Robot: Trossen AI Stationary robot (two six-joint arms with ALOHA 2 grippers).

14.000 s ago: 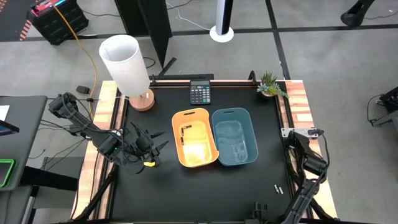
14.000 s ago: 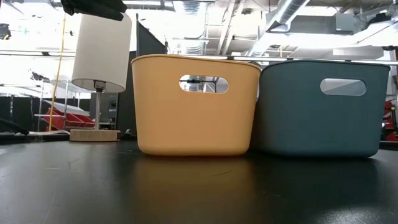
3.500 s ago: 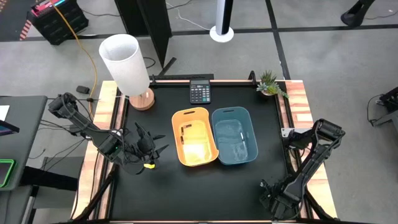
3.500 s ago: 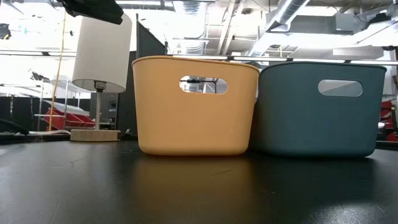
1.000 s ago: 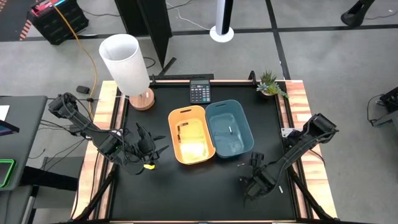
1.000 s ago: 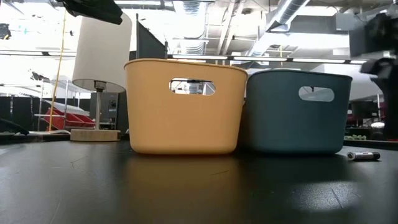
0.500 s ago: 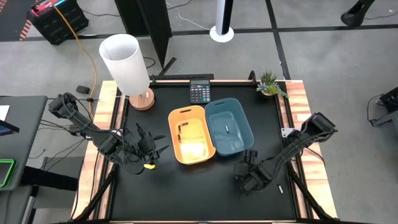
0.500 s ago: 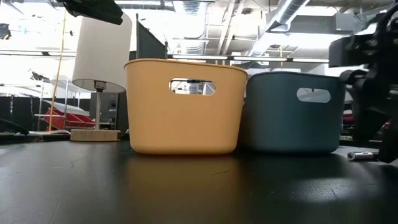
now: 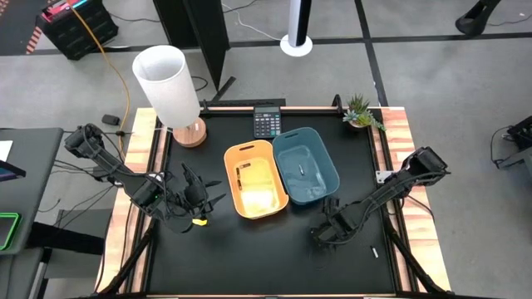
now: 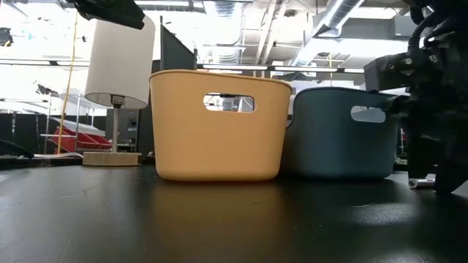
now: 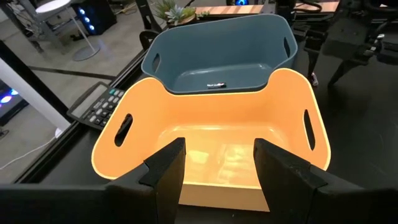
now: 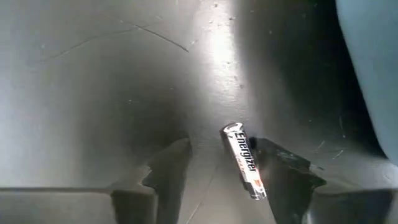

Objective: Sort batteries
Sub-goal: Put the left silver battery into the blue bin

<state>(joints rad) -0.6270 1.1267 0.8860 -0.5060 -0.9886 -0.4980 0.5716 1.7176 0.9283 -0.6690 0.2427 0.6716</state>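
Here your right hand hovers low, fingers apart, straddling an Energizer battery on the counter at the teal bin's five o'clock, ready to pinch.

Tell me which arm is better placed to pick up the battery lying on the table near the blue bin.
The right one. The right gripper hangs open directly over the Energizer battery, while the left gripper waits beside the orange bin.

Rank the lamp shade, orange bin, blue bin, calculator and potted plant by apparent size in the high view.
1-2. orange bin and blue bin: look alike, no ranking.
3. lamp shade: nearer the overhead camera, so its place is unsure.
4. calculator.
5. potted plant: close to the calculator.
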